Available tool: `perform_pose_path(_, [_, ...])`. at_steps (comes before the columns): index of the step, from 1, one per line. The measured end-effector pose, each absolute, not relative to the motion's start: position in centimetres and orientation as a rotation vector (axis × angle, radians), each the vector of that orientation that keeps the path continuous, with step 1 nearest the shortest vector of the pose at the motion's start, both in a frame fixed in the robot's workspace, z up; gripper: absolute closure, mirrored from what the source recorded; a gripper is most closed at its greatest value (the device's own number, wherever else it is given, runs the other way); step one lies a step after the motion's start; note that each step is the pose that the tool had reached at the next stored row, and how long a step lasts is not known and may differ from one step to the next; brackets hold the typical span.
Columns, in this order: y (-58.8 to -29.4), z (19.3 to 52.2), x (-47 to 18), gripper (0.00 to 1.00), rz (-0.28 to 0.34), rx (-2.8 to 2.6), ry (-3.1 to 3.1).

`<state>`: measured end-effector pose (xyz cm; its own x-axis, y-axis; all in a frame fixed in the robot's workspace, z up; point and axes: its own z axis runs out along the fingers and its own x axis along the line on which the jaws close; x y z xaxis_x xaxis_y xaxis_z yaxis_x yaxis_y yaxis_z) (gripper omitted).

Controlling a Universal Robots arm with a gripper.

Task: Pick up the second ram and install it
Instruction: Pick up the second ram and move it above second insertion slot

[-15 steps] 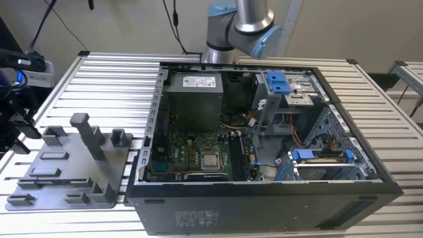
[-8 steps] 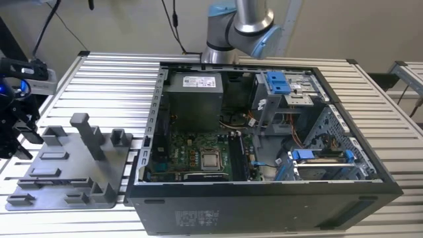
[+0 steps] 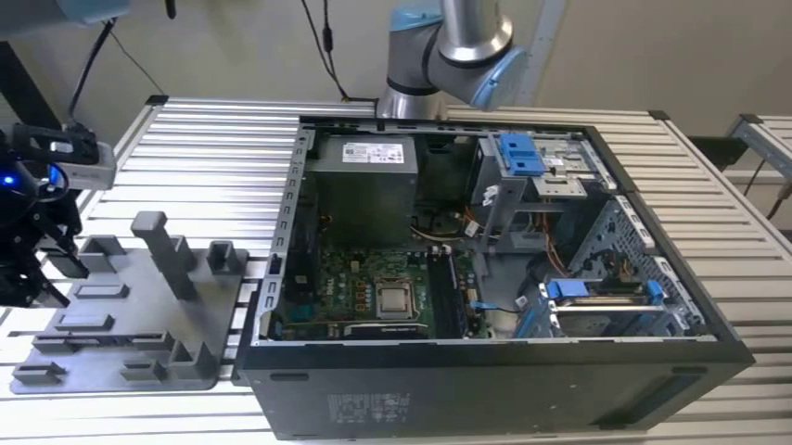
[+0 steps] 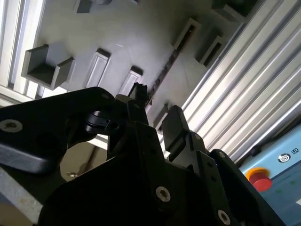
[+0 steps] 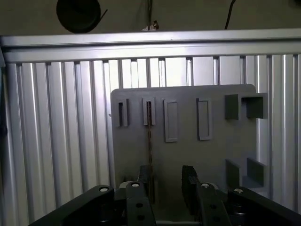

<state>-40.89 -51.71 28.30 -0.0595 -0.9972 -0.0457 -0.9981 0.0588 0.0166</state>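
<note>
You've got the gripper over the grey fixture tray, fingers partly open and holding nothing; the second ram stands on edge in a tray slot, its near end just beside one finger, contact unclear, well apart from the open PC case.

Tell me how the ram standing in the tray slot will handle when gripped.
The ram is a thin board on edge, so probably stiff and light, though likely fragile. Held by the tray slots, it seems unlikely to tip.
</note>
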Motion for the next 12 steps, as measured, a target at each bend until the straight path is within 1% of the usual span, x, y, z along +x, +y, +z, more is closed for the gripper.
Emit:
perform_pose_path(8, [-51.72, 28.11, -40.86, 0.58, 0.068, -2.139, 2.266])
perform_pose_path(12, [-51.72, 27.68, -40.87, 0.58, 0.049, -2.132, 2.258])
